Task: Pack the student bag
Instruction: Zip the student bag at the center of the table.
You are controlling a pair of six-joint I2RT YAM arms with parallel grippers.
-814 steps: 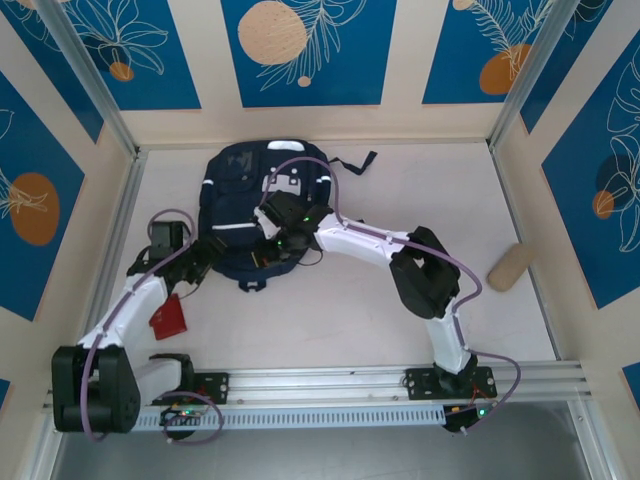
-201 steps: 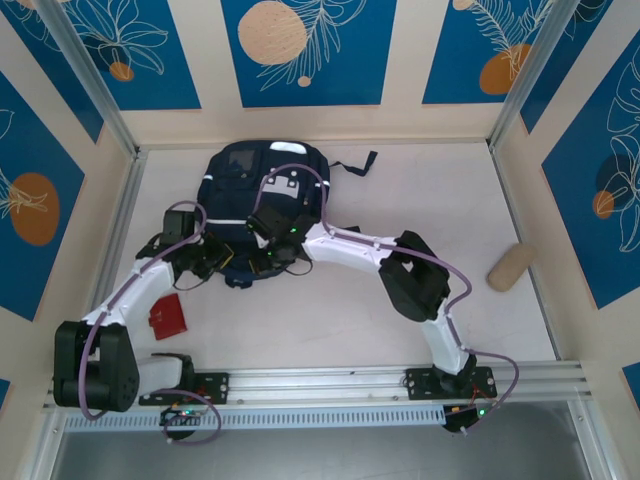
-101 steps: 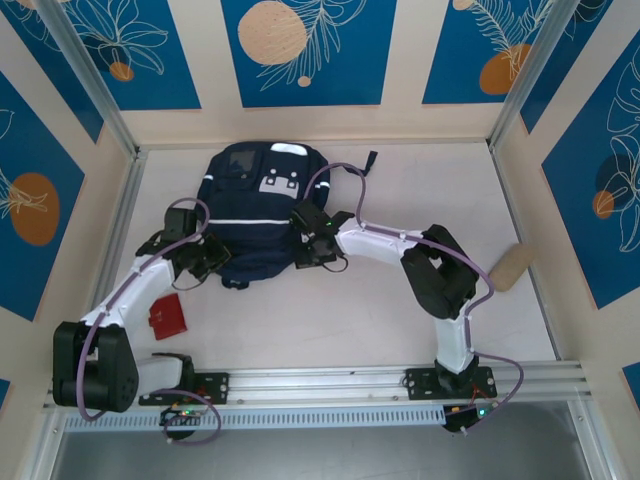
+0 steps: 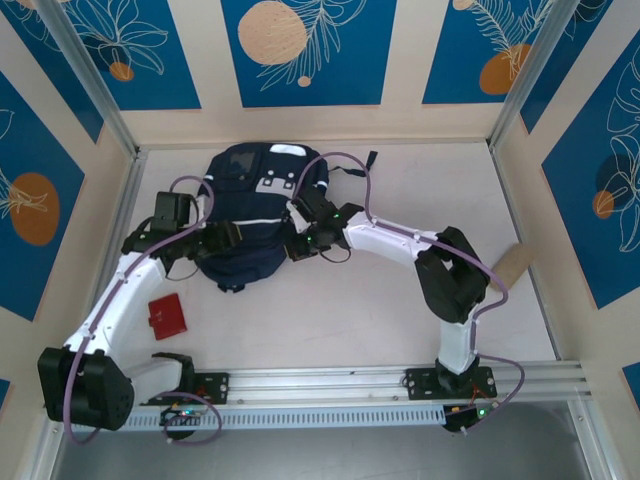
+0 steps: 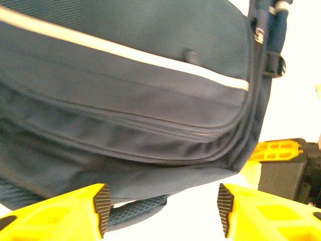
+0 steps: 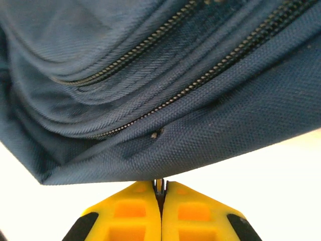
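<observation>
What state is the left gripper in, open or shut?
Open. The left gripper has its fingers wide apart, near the edge of the student bag.

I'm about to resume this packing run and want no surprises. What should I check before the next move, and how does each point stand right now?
1. The left hand is open: ok.
2. The right hand is shut at the edge of the student bag: ok.
3. The right hand is pinching a zipper pull: cannot tell; something thin sits in its grip.
4. The bag is opened for packing: not ok; the zippers in view look closed.
5. The red item lies free on the table: ok.
</observation>
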